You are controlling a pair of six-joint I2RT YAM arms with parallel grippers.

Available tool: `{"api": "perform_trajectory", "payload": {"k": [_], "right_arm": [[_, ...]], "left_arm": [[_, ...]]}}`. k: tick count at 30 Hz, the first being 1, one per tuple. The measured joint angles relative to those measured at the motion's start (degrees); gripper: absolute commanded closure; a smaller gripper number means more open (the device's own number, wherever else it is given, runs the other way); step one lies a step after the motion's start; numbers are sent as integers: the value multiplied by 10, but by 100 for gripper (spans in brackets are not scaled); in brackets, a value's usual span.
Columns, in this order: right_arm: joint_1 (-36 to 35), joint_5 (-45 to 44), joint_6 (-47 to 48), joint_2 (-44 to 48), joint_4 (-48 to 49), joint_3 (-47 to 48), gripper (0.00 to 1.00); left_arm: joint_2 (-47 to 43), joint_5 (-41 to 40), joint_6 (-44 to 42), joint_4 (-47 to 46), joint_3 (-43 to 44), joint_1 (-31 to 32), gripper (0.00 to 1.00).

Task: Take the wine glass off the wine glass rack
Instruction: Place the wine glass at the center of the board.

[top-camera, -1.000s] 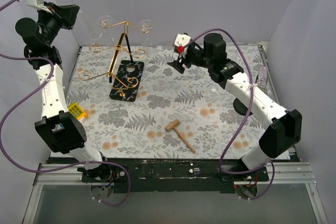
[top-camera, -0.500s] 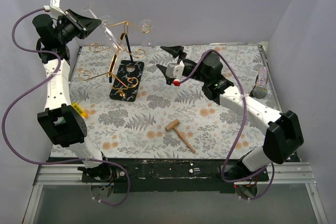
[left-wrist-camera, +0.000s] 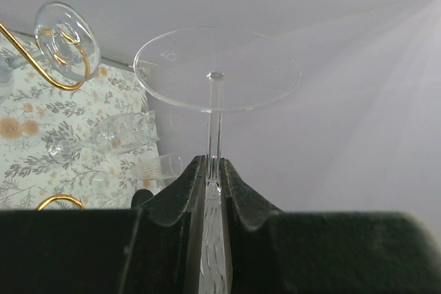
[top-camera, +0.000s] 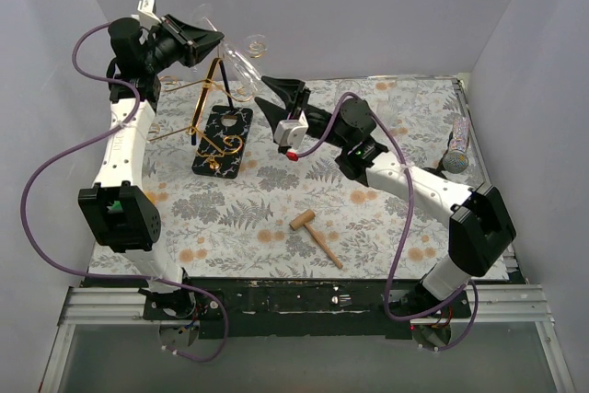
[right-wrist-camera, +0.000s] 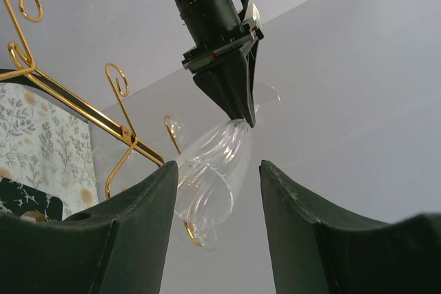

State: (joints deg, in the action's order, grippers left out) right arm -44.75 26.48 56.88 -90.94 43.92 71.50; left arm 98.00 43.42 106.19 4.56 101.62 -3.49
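**Glass off its hook, caught between two arms**

The main lift looks done from where I stand. The left gripper is clenched on the stem of the wine glass and holds it up in the air, tilted, with its foot toward the back wall and its bowl pointing down toward the middle of the table. It hangs just beside the upper arms of the wine glass rack. As far as I can tell, none of the gold scrolls is hooked around the stem any more, though the bowl sits close to one curl in the right wrist view.

The right gripper is up at the bowl with its jaws apart, one finger on either side of the ribbed glass. There is a clear gap on one side. On the other side I cannot tell whether the pad is touching. I take this for a hand-over that is not yet made, with the left claw alone carrying the glass.

What seems left is for the right claw to take hold of the bowl, the left to release the stem, and the glass to go down on the floral cloth, perhaps near the wooden mallet. Another glass hangs by its foot in a gold hook on the rack.
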Motion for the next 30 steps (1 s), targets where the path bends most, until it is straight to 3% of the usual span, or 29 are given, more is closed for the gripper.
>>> {"api": "perform_trajectory", "payload": {"k": [14,19,30], "right_arm": [[-16,-71,35,-28,-2,28,44],[-16,-107,56,-48,-7,49,51],[-17,-145,78,-83,-4,75,89]], "left_arm": [[0,-23,6,11,0,12,100],[0,-23,5,11,0,17,100],[0,-24,5,12,0,18,98]]}}
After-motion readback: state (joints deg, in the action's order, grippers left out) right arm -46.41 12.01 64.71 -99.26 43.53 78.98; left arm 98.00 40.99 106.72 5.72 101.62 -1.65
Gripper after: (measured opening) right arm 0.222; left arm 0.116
